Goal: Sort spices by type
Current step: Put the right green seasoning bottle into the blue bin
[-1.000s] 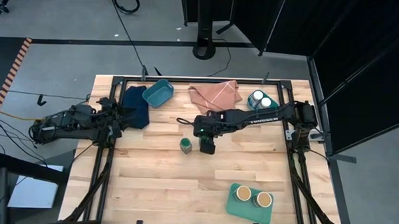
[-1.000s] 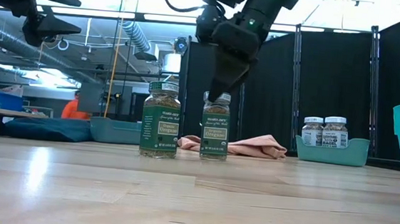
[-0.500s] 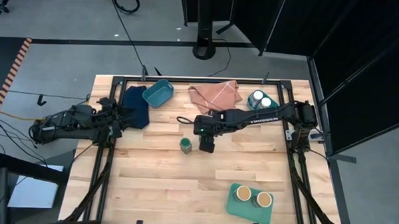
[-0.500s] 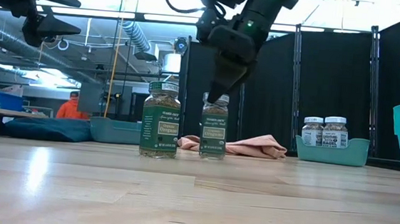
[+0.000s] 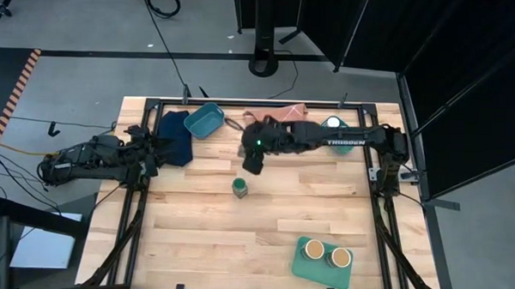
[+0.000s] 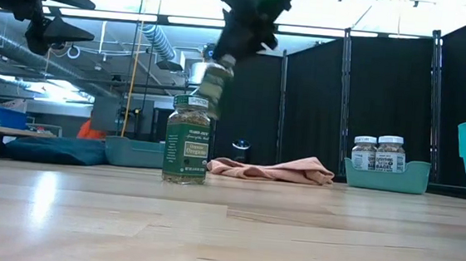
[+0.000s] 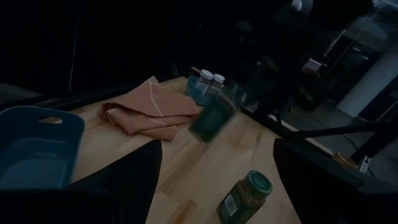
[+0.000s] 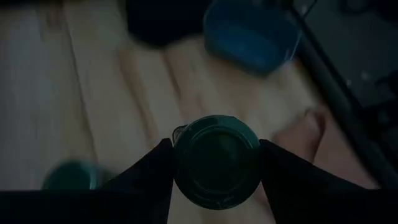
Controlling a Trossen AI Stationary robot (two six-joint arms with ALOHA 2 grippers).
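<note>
Jar long axis differs between the two green-lidded spices: the standing oregano jar (image 6: pixel 187 139) is upright on the table, lid up, while the lifted oregano jar (image 6: pixel 214 79) is tilted in the air just above and beside it, blurred in the low view. The right gripper (image 8: pixel 216 163) is clamped on that lifted jar, its fingers (image 8: pixel 147 171) against both sides; the wrist view looks straight onto the lid, so the label is hidden. From overhead the arm covers the lifted jar, past the standing jar toward the teal bin (image 5: pixel 203 119). The left gripper (image 5: pixel 165 145) waits spread apart, well away from the standing jar.
</note>
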